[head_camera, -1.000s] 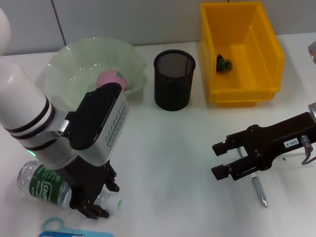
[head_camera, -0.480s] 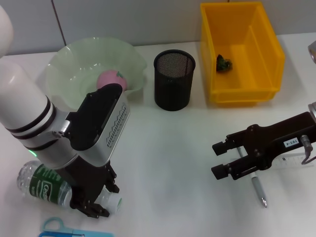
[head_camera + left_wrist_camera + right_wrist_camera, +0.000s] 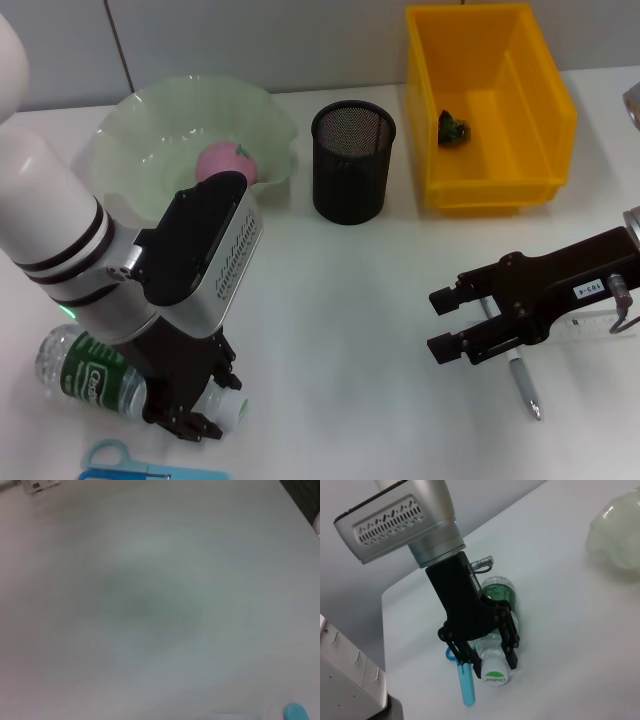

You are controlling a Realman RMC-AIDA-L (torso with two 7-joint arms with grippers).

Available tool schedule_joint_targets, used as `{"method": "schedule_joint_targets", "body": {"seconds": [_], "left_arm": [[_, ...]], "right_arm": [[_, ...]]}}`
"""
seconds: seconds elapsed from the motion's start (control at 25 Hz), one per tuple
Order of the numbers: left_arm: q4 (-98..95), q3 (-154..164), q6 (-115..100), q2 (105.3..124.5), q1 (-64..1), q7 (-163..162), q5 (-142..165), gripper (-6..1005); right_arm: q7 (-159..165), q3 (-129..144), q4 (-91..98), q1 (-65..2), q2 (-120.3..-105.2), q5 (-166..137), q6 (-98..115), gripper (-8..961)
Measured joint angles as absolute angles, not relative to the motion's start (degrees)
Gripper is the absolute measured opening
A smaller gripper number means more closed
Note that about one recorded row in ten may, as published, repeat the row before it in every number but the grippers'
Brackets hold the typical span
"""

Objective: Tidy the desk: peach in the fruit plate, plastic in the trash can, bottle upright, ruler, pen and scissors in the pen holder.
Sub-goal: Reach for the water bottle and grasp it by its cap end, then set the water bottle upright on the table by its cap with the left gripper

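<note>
While left pincer clamps the bottle neck | we fear slippage on uprighting | right pincer released beside pen.

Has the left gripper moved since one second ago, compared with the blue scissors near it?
No. The left gripper, around the neck of the lying clear plastic bottle with green label, has kept its place near the blue-handled scissors at the table's near edge.

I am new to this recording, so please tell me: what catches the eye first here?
The big left arm fills the near left, its claw set around the neck of a lying bottle. At the far right stands a yellow bin with a small dark scrap inside; the right claw hovers open above a pen.
</note>
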State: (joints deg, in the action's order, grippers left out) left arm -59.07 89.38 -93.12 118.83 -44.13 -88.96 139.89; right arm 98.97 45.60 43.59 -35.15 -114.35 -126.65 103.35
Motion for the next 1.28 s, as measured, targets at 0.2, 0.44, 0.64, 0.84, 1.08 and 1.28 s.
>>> {"method": "schedule_joint_targets", "body": {"seconds": [0.2, 0.44, 0.64, 0.84, 1.08, 1.28], "left_arm": [[-59.05, 89.35, -92.33, 118.83, -44.00, -89.24, 139.81, 455], [-59.30, 87.98, -92.32, 118.82, -43.78, -89.66, 139.53, 445], [-59.52, 83.50, -93.15, 118.72, -43.64, -89.83, 139.44, 446], [-59.66, 78.28, -94.95, 118.58, -43.77, -89.84, 139.36, 446], [-59.78, 72.48, -96.82, 118.45, -44.13, -89.46, 139.32, 445], [-59.85, 68.05, -97.55, 118.38, -44.26, -89.38, 139.03, 445]], "right_arm": [[98.97, 44.97, 43.59, -35.24, -114.35, -126.65, 103.36, 800], [98.97, 44.73, 43.59, -35.27, -114.35, -126.65, 103.36, 800], [98.97, 44.74, 43.59, -35.22, -114.34, -126.65, 103.36, 800], [98.97, 44.74, 43.59, -35.23, -114.21, -126.65, 103.36, 800], [98.96, 44.73, 43.59, -35.32, -114.11, -126.65, 103.36, 800], [98.96, 44.74, 43.59, -35.34, -114.00, -126.65, 103.36, 800]]}}
